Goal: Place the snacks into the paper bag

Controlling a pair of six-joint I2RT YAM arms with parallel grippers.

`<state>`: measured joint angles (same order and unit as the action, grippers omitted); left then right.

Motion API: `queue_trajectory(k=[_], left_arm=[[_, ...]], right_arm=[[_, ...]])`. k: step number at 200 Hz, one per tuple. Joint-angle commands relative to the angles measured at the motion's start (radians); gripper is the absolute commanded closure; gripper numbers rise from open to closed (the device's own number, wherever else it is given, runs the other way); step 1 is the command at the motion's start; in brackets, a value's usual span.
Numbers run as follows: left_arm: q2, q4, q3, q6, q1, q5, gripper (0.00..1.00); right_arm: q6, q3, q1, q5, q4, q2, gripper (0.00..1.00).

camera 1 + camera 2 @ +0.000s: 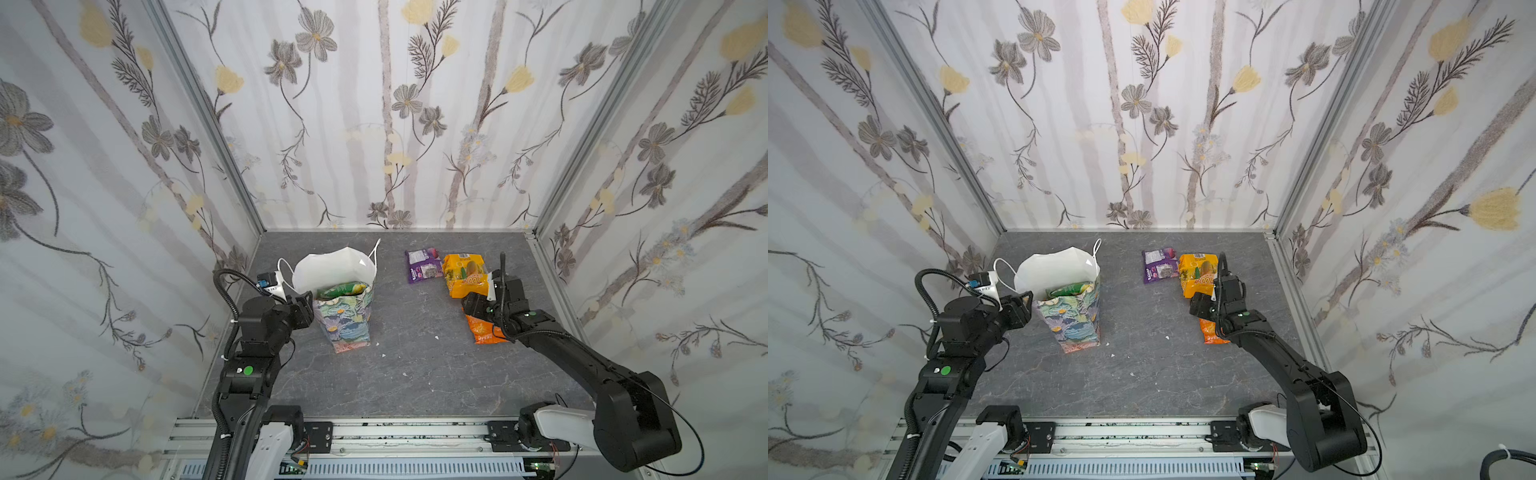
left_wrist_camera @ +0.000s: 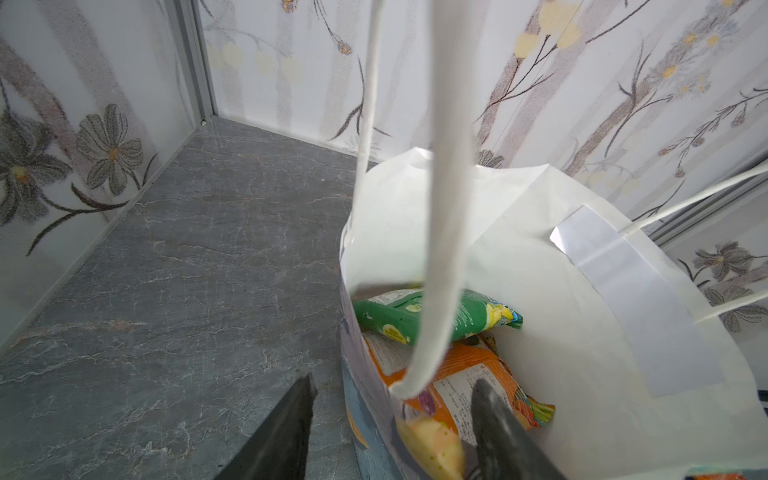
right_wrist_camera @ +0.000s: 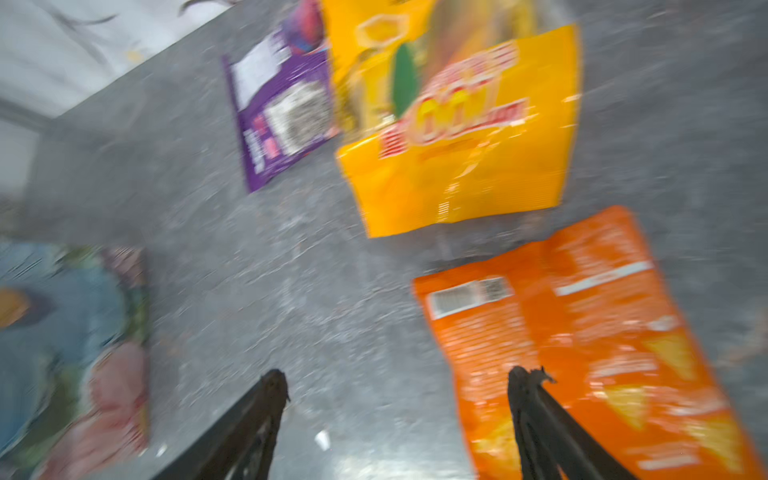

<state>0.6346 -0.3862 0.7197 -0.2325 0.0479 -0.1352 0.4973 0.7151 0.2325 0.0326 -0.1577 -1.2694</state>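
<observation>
**Top views.** The paper bag stands upright on the table with its mouth open, directly ahead of the left pincer. That pincer sits at the rim on the side nearest it. A green packet shows just inside that rim. The right pincer hangs over the loose orange packet. The yellow packet lies just beyond its tips, and the purple packet lies beside that, towards the bag. Three snacks lie outside the bag.

**Left wrist view.** The left pincer is partly parted and straddles the bag's wall. One finger is outside and the other inside, above the bagged orange packet. No pinch on the paper is visible. Judgement: it is posted there to steady the bag and keep the mouth spread. A cord handle dangles across the lens.

**Right wrist view (blurred).** The right pincer is spread wide and holds nothing. One finger is over the edge of the loose orange packet, the other over bare table. Judgement: it is lining up on that packet, the nearest one, as the next pick. The bag stands well apart, off the bare-table finger's side.
</observation>
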Motion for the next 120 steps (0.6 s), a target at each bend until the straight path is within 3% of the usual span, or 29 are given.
queue_trajectory(k=[1,22,60,94,120], left_arm=[[-0.001,0.015,-0.002,0.010,0.000,0.000,0.40],[-0.001,0.015,-0.002,0.011,-0.001,-0.001,0.40],[0.000,0.015,-0.002,0.010,0.000,-0.001,0.40],[0.004,0.017,-0.003,0.010,0.001,-0.002,0.40],[0.008,0.015,-0.002,0.010,0.000,-0.002,0.40]], right_arm=[[-0.071,0.008,-0.092,-0.120,-0.017,-0.041,0.16],[-0.093,0.009,-0.153,-0.084,0.017,-0.118,0.17],[-0.136,0.000,-0.154,-0.035,0.021,-0.236,0.18],[-0.129,-0.053,-0.131,0.072,0.047,-0.191,0.19],[-0.107,-0.067,-0.054,0.175,0.022,-0.149,0.19]])
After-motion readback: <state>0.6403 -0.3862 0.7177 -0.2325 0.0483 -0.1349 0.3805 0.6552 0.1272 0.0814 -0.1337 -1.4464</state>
